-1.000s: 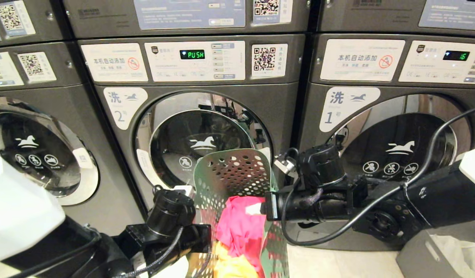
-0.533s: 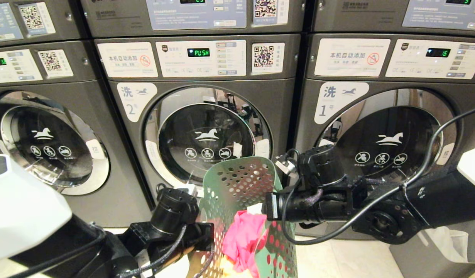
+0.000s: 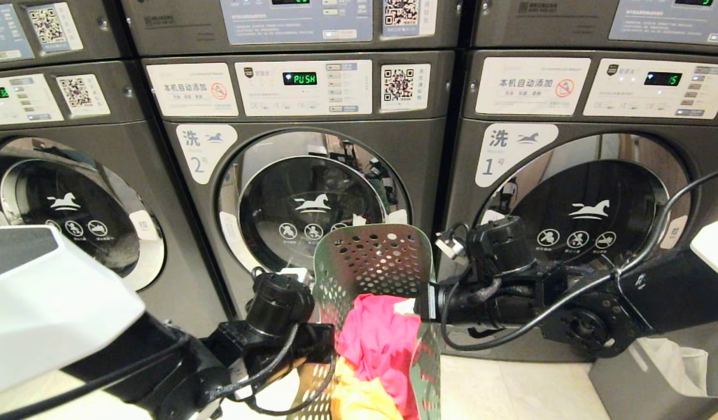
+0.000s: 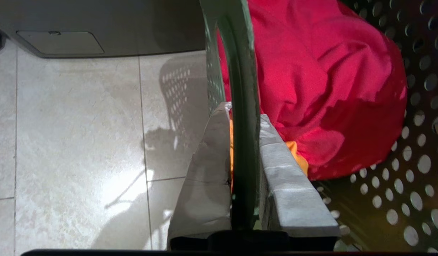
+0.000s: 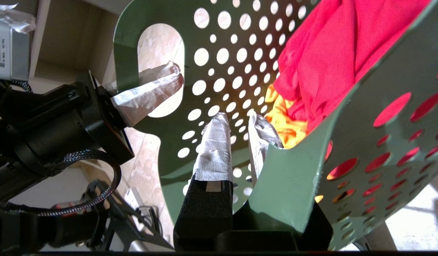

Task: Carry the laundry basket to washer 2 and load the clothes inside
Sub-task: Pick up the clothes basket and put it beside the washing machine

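Perforated green plastic, the laundry basket (image 3: pixel 373 262) hangs between both pincers before washer 2 (image 3: pixel 312 198): left gripper (image 4: pixel 244 142) and right gripper (image 5: pixel 240 129) each clench a thin side wall in tape-wrapped fingers (image 5: pixel 213 149). Crumpled magenta and yellow-orange clothes (image 3: pixel 379 344) lie just inside.

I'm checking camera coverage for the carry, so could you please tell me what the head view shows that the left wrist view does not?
Only the head view shows the dark grey front-load washer labelled 2, its door closed, the matching washer labelled 1, and the right gripper at the basket's right wall.

Only the left wrist view shows the left gripper shut on the basket's rim, one taped finger outside and one inside, above pale floor tiles.

Both show the green perforated plastic laundry basket with the magenta-pink garment lying over the yellow-orange garment.
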